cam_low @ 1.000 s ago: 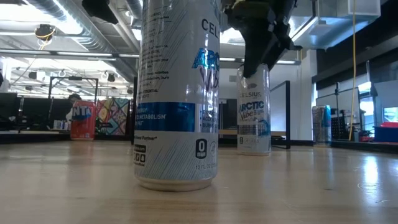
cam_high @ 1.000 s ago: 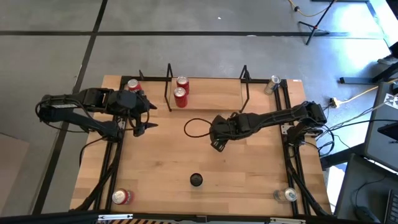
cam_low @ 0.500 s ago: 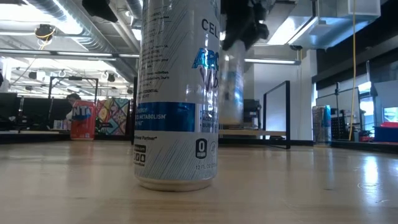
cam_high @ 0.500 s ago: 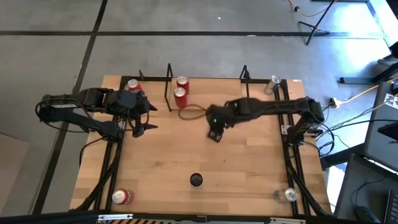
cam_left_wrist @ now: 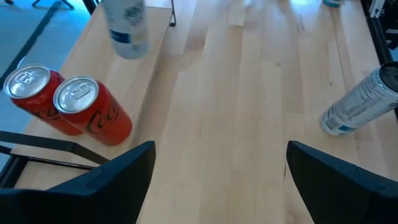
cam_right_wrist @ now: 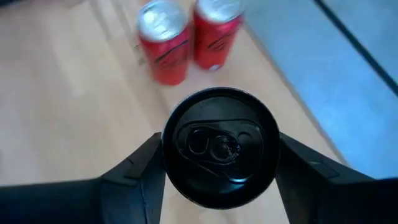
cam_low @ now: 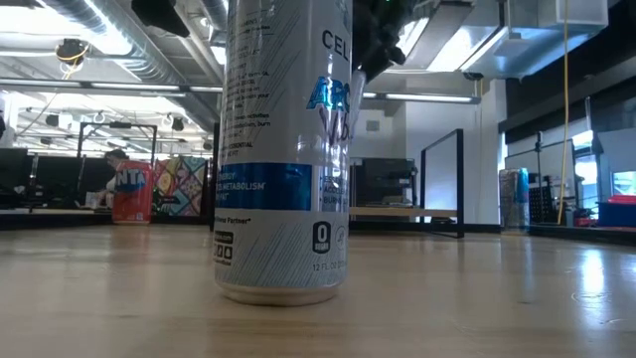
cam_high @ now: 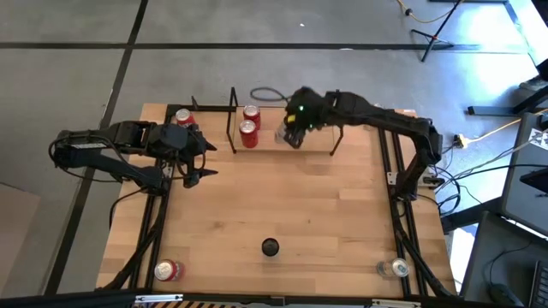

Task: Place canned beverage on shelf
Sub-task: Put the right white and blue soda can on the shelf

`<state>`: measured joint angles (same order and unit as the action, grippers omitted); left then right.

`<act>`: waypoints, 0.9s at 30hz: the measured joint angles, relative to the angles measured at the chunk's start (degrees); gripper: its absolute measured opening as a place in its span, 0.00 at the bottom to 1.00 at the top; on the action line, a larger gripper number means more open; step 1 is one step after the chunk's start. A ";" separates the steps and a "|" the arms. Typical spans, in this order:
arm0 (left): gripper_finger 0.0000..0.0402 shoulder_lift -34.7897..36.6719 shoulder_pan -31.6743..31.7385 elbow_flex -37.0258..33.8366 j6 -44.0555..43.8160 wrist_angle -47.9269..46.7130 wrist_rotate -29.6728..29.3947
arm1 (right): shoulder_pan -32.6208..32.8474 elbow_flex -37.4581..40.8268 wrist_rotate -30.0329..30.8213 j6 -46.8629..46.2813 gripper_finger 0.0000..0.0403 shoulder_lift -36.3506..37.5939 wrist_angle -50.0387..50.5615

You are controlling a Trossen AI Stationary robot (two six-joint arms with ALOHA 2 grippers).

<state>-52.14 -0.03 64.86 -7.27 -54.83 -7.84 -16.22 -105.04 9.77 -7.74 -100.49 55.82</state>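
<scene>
My right gripper [cam_high: 293,128] is shut on a white-and-blue can [cam_high: 285,135] with a black top [cam_right_wrist: 221,146]. It holds the can over the shelf [cam_high: 312,130], a low light-wood board between two black wire frames at the table's far edge. Two red cans [cam_high: 249,124] stand on the shelf's left end, just left of the held can. The held can also shows in the left wrist view [cam_left_wrist: 127,28]. My left gripper [cam_high: 193,162] is open and empty at the table's left side, beside the shelf's left frame. My right gripper pinches the can between its two fingers [cam_right_wrist: 134,180] on opposite sides of the wall just under the top rim [cam_right_wrist: 171,177]. The fingers come from above and point down. The can hangs upright below them and appears clear of the shelf board.
A white-and-blue can [cam_high: 271,248] stands near the table's front middle and fills the low view [cam_low: 283,149]. A red can [cam_high: 182,117] stands at the far left and another [cam_high: 169,270] at the near left corner. Silver cans [cam_high: 375,115] [cam_high: 394,268] stand on the right side.
My right gripper has lifted the white-and-blue can off the middle of the table. It has carried the can, still upright, toward the far edge until it is over the shelf, next to the two red cans.
</scene>
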 joint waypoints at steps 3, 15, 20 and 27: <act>0.88 -0.01 0.00 0.00 -0.13 0.00 -0.36 | -3.05 -0.08 -0.68 2.45 0.54 -0.91 -3.33; 0.88 -0.02 0.00 0.00 -2.11 0.00 -5.75 | -9.48 -0.08 -7.98 7.65 0.54 -7.71 -8.03; 0.88 -0.02 0.00 0.00 -2.71 0.02 -7.86 | -9.72 0.16 -7.84 8.23 0.54 -8.63 -10.44; 0.88 -0.02 0.00 0.00 -2.75 0.02 -7.95 | -9.71 0.18 -7.91 8.52 0.54 -9.42 -11.56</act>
<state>-52.16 -0.03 64.86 -10.02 -54.81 -15.79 -25.93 -104.86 1.86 0.78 -109.90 44.26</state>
